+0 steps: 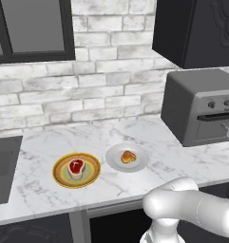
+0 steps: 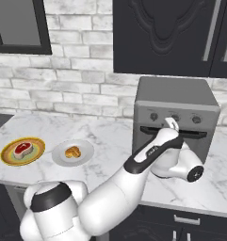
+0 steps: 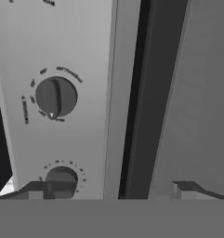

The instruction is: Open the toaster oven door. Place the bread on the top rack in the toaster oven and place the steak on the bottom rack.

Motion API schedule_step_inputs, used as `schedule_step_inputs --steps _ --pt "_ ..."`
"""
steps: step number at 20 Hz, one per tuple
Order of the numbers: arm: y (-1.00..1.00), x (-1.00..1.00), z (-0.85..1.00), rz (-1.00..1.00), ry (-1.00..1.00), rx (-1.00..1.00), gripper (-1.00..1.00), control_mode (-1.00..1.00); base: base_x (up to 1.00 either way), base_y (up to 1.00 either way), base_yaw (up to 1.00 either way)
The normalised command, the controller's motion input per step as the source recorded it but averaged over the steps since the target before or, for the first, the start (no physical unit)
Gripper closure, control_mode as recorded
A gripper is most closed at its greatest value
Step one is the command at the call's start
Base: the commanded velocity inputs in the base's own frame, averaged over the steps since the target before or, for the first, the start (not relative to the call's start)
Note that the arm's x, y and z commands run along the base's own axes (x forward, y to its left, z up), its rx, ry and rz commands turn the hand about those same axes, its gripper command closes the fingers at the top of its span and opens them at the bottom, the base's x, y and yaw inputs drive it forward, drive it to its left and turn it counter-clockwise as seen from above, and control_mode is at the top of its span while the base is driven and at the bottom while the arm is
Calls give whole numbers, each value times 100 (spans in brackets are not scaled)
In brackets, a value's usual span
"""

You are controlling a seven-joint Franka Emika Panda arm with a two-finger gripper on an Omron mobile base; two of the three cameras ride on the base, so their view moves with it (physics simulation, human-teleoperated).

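Spreading our released two-finger gripper (image 3: pixel 115 189) wide, we straddle the dark horizontal bar handle (image 3: pixel 146 97). We see the boxy dark-grey toaster oven (image 2: pixel 174 117) with its flat grey door (image 2: pixel 173 141) closed.

Toaster oven door (image 2: pixel 174 141) shut; steak (image 1: pixel 76 167), bread (image 1: pixel 128 156) plated.

**Even, Diffuse Lighting; Soft Rendering in the Close View**

Both base views are evenly and moderately bright, with no visible lamp and no glare. The marble counter (image 1: pixel 135 137) and brick wall (image 1: pixel 111 71) read clearly. Faint, soft-edged shadows lie under the two plates. The black cabinets (image 2: pixel 171 37) stay dark yet keep their relief detail. The white arm (image 2: pixel 133 174) carries smooth shading. The hand view is flat grey and slightly blurred; lettering around the knob (image 3: pixel 55 97) is illegible. No edge distortion appears.
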Motion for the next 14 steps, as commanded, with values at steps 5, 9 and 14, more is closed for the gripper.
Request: schedule_step_inputs --steps 5,9,14 --pt "-3 11 -14 0 -2 0 -100 -100 0 0 0" --pt "-10 5 -17 1 -4 0 -100 -100 0 0 0" --pt "-10 22 -4 0 0 0 -100 -100 0 0 0"
